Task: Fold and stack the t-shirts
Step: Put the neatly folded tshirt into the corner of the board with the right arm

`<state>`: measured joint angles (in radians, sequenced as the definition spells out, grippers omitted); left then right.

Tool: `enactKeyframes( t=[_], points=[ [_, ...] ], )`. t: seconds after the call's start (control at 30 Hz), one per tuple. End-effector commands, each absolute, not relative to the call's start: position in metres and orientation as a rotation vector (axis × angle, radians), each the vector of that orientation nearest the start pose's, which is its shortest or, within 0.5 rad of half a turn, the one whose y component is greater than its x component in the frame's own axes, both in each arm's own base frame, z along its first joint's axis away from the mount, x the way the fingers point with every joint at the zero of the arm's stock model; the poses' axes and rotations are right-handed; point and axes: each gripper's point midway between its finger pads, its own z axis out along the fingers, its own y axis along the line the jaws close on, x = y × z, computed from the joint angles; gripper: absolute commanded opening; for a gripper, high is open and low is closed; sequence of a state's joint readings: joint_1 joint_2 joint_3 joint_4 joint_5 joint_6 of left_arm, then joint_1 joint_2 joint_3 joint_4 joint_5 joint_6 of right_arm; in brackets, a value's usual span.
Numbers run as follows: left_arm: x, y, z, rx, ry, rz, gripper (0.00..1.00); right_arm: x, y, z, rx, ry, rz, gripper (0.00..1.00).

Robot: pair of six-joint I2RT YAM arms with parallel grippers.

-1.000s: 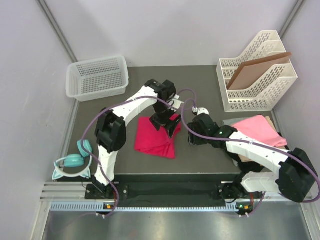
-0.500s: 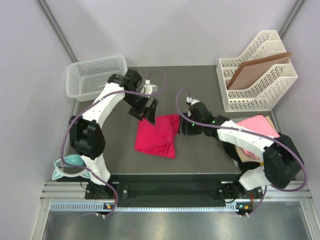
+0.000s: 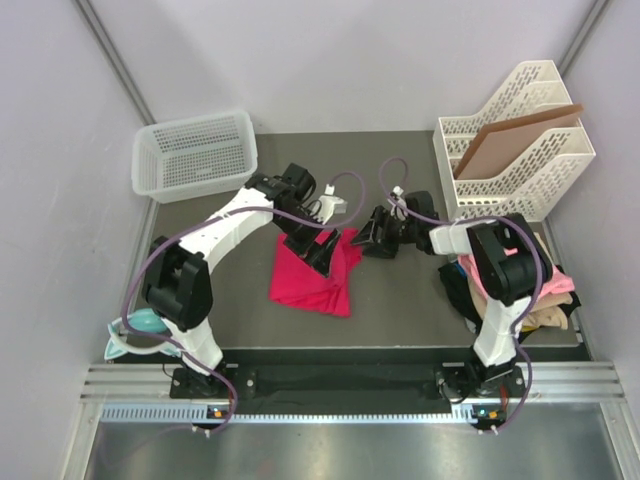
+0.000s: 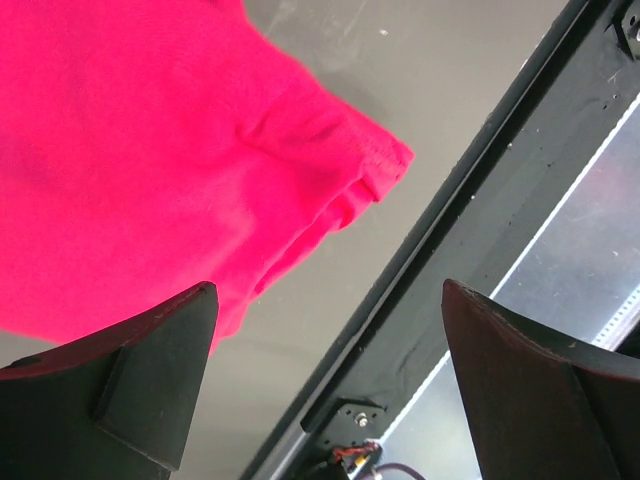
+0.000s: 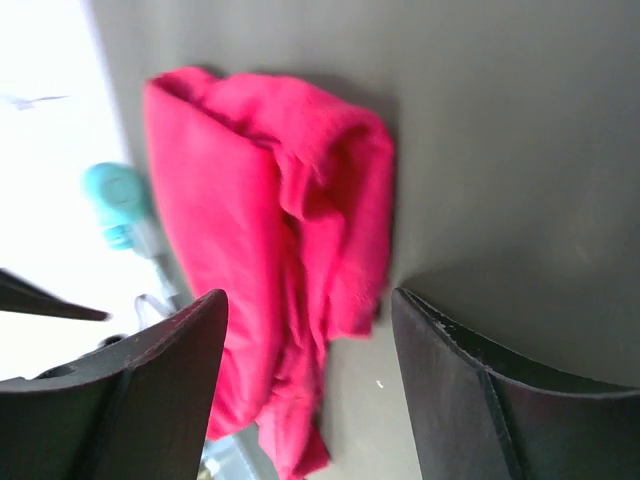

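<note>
Loosely folded, crimson t-shirt (image 3: pixel 305 285) (bunched), long axis roughly far-to-near

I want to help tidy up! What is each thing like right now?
Red shirt: roughly folded, rumpled, lying loose.
Left fingers: open, empty.
Right fingers: open, empty.
Basket: empty.
Rack: holding a brown board.
Other shirts: heaped, unfolded.

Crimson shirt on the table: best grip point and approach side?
Probably the bunched right edge of the crimson shirt: the layers pile into a raised ridge there, so fingers can close around it. Come in low from the right with the right gripper, which is open and faces that edge.
</note>
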<state>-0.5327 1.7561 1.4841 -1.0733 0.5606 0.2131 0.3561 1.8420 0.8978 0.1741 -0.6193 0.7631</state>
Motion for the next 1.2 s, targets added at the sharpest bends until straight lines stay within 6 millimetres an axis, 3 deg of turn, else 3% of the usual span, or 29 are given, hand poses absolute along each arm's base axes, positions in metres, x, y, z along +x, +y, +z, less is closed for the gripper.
enactKeyframes(
  t=[0.0, 0.33, 0.57, 0.87, 1.17],
  points=[
    [0.245, -0.269, 0.144, 1.222, 2.489, -0.915, 0.97, 0.351, 0.274, 0.053, 0.138, 2.408, 1.521, 0.68],
    [0.228, -0.312, 0.111, 1.355, 2.481, -0.955, 0.93, 0.337, 0.268, 0.029, 0.122, 2.468, 1.505, 0.68],
    [0.219, -0.315, 0.093, 1.367, 2.526, -0.980, 0.92, 0.333, 0.271, 0.027, 0.051, 2.515, 1.430, 0.67],
    [0.212, -0.321, 0.088, 1.364, 2.545, -1.022, 0.91, 0.321, 0.301, 0.020, -0.012, 2.560, 1.450, 0.65],
    [0.191, -0.324, 0.082, 1.411, 2.571, -1.035, 0.91, 0.311, 0.331, 0.019, -0.072, 2.578, 1.477, 0.64]
  ],
)
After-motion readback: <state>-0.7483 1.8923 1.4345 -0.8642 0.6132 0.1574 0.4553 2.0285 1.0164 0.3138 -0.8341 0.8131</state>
